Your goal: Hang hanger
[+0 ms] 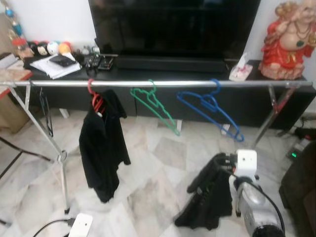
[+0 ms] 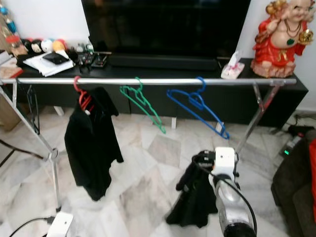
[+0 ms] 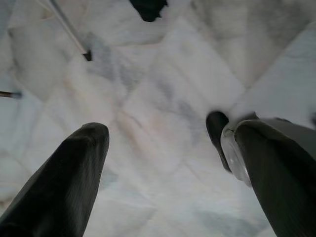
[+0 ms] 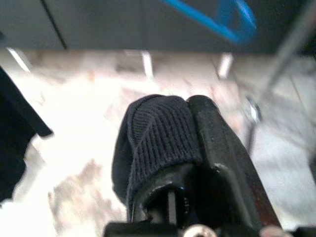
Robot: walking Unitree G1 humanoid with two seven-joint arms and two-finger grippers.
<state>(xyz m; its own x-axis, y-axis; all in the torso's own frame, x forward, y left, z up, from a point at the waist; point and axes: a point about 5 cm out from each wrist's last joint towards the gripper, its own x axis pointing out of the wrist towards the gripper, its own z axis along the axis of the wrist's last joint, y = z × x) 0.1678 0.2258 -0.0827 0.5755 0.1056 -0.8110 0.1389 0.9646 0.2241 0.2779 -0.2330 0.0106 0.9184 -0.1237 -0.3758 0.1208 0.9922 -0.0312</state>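
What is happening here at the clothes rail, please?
The robot stands before a metal clothes rail. Its right end effector is shut on a dark garment, held low above the marble floor, below the rail. On the rail hang a red hanger carrying a black garment, an empty green hanger and an empty blue hanger. The left end effector hangs open over the floor, holding nothing.

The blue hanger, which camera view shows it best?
The left eye view: the blue hanger shows whole, hooked on the rail right of the green hanger. The right eye view shows it equally whole. The right wrist view catches a blurred piece of it.
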